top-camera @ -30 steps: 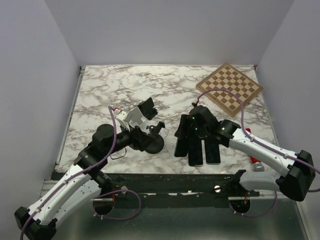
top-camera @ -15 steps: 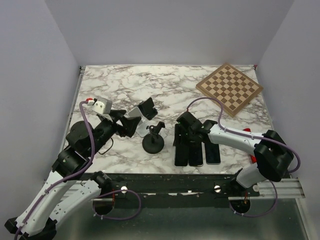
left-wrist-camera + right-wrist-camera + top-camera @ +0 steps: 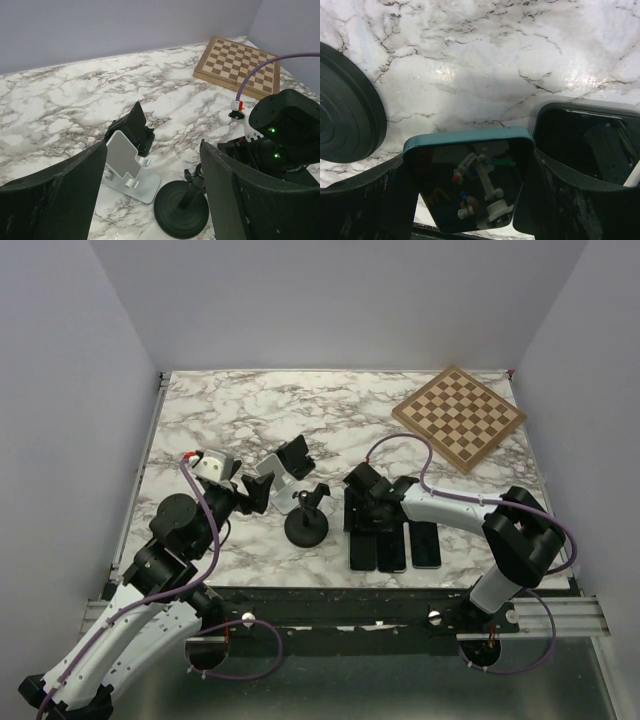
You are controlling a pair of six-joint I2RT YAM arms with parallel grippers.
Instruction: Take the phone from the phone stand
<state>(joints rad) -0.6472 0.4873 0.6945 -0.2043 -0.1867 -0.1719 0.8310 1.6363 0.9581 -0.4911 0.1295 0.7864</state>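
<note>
- Table (image 3: 200, 410): white marble, veined grey and black.
- Chessboard (image 3: 458, 417): tan and dark brown checks, pale wood border.
- Phone (image 3: 470, 180): teal edge, glossy black screen.
- Phone stand (image 3: 306, 527): matte black.
- Second stand (image 3: 122, 162): silver, with a grey pad.
- Cable (image 3: 260, 67): purple.

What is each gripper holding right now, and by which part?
The right gripper holds the teal-edged phone by its two long side edges, near one end. The left gripper is open and holds nothing.
</note>
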